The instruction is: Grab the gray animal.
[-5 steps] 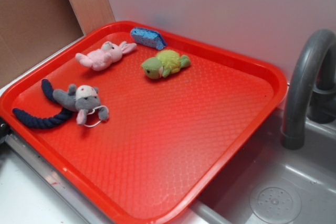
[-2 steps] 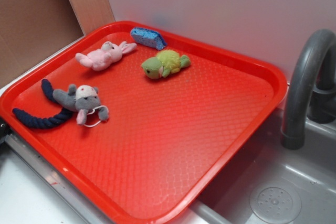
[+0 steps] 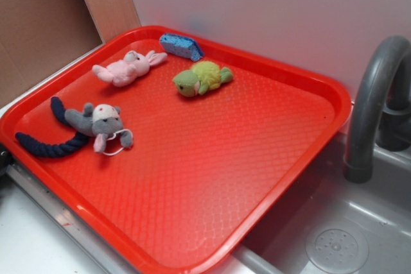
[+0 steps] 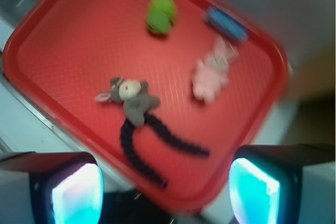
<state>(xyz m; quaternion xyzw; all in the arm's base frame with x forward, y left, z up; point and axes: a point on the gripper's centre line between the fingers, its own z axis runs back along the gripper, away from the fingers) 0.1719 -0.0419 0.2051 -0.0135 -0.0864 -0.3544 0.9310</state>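
The gray animal [image 3: 97,123] is a small plush with a white face, lying on the left side of the red tray [image 3: 212,158], its body over a dark navy rope [image 3: 48,142]. In the blurred wrist view the gray animal [image 4: 131,97] lies mid-frame above the rope [image 4: 152,145]. My gripper [image 4: 165,192] is high above the tray's left corner, open, with nothing between its glowing pads [image 4: 79,195]. The gripper does not show in the exterior view.
A pink plush bunny [image 3: 127,67], a green and yellow plush [image 3: 200,78] and a blue sponge [image 3: 180,46] lie toward the tray's back. A gray faucet [image 3: 372,107] and sink basin [image 3: 334,242] stand to the right. A cardboard panel [image 3: 45,24] rises at back left.
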